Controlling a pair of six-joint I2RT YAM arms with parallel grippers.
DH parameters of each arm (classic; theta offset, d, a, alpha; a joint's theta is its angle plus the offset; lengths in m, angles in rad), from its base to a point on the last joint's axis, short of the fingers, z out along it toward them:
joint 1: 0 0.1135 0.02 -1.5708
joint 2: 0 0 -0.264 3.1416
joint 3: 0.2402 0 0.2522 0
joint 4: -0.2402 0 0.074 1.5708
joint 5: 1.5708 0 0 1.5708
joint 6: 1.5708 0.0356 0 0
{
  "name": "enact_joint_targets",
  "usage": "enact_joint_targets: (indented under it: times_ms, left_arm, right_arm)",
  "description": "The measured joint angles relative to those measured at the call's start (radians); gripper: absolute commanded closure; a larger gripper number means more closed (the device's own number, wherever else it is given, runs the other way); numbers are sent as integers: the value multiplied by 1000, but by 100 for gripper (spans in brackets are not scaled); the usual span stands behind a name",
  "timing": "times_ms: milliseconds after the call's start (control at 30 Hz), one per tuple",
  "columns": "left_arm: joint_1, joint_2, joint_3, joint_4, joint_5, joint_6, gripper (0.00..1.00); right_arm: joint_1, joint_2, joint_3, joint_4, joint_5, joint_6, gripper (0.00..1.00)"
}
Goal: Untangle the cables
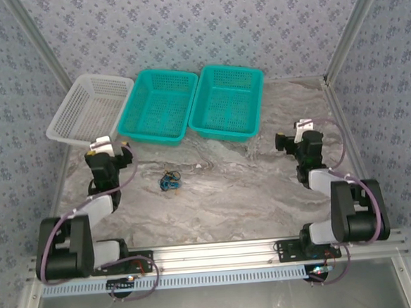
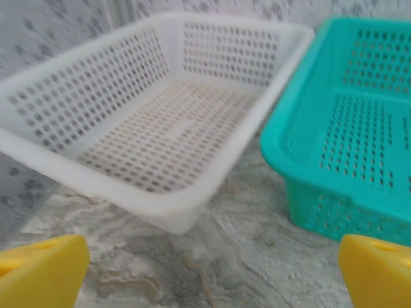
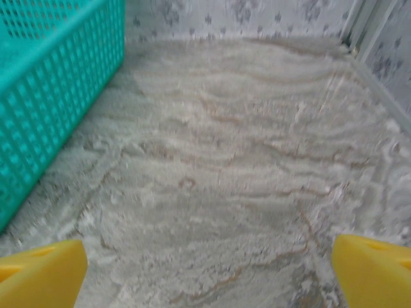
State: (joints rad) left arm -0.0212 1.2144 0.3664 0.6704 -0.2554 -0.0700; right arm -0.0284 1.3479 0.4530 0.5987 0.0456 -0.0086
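My left pincer [image 2: 209,273] and right pincer [image 3: 205,273] both gape wide, empty.
My fingertips [image 2: 38,269] are cut off at the frame edge. The cables [image 1: 169,180], a tiny black-blue-yellowish clump whose strands I cannot separate, lie between my pincers, nearer the left. Bare tabletop [image 1: 243,193] surrounds them, and baskets [image 1: 151,137] stand ahead.

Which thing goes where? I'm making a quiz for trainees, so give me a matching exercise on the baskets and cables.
Things:
1. white basket
2. middle teal basket
3. right teal basket
4. cables

Places:
A. between two other baskets
B. loose on the table, apart from the baskets
C. left end of the row
D. right end of the row

Pairs: 1-C, 2-A, 3-D, 4-B
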Motion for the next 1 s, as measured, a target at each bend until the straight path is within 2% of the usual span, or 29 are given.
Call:
enact_joint_targets:
  times_ms: [167,333,433,567,667,833,1000]
  left_arm:
    - [-1,-205,2,-211,-88,-116,1]
    - [-1,-410,23,-502,-153,-350,1]
    - [-1,-468,61,-671,-141,-506,1]
    - [-19,-436,109,-828,-49,-649,1]
    - [-105,-346,168,-940,-2,-690,1]
    - [-332,-229,268,-1041,19,-690,1]
    - [-460,-158,315,-1095,43,-700,1]
  right_arm:
    - [1,-113,56,-151,51,68,0]
    - [5,-211,159,-370,94,186,0]
    - [8,-282,162,-456,110,263,0]
    - [8,-386,128,-523,95,357,0]
    - [8,-457,101,-559,75,401,0]
    - [8,-549,68,-621,76,436,0]
    - [7,-588,44,-649,73,458,0]
